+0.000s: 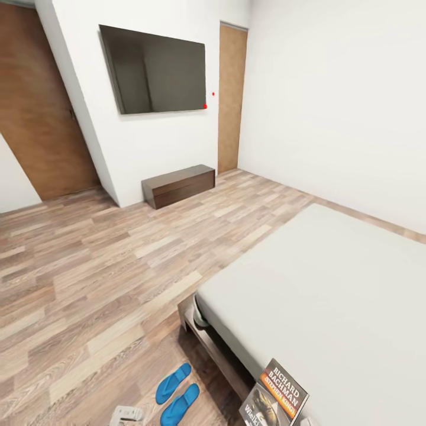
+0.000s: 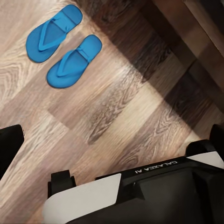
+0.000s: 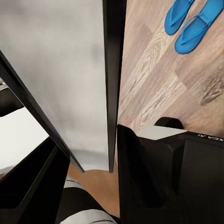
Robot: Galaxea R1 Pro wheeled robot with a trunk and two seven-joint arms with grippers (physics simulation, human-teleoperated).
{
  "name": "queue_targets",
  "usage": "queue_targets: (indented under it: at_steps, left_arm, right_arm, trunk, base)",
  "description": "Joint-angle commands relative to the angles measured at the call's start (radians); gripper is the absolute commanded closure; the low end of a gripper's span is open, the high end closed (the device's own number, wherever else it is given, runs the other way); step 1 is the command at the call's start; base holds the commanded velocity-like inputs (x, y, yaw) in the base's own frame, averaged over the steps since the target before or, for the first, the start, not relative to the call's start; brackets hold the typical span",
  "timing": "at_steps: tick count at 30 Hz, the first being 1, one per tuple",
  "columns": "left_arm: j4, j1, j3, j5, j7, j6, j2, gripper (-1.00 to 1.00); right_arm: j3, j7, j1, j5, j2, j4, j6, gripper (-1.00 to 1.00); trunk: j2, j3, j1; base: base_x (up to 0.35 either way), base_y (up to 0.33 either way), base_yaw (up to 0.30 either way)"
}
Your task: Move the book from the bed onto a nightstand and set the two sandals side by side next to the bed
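The book (image 1: 276,393), dark with an orange band and "Richard Bachman" lettering, is tilted over the near corner of the bed (image 1: 331,278), past the mattress edge. In the right wrist view my right gripper (image 3: 86,140) is shut on the book (image 3: 88,186), whose thin dark edge runs away from the camera. The two sandals (image 1: 173,381) (image 1: 179,404) are bright blue and lie side by side on the plank floor beside the bed frame. My left gripper (image 2: 112,140) hangs open above the floor, apart from the sandals (image 2: 52,33) (image 2: 74,60). The nightstand is out of view.
A low dark cabinet (image 1: 177,184) stands against the far wall under a wall-mounted TV (image 1: 155,71). Wooden doors are at the far left (image 1: 35,118) and behind (image 1: 232,94). My own base (image 2: 140,196) is close to the sandals.
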Motion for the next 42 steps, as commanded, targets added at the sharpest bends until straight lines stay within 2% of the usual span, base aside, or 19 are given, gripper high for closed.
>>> queue_targets:
  at_steps: [1,42]
  left_arm:
    - [0.002,-0.001,-0.009,0.009,-0.003,-0.004,0.0,-1.0]
    - [0.002,0.001,-0.009,0.009,-0.003,-0.004,0.0,-1.0]
  right_arm:
    - [0.006,0.002,0.0,-0.012,-0.001,-0.001,0.009,1.0]
    - [0.006,0.002,0.0,-0.012,-0.001,-0.001,0.009,1.0]
  trunk:
    - [-0.001,-0.001,0.0]
    - [-0.001,-0.001,0.0]
  base:
    - [0.0,0.0,0.293]
    - [0.0,0.0,0.293]
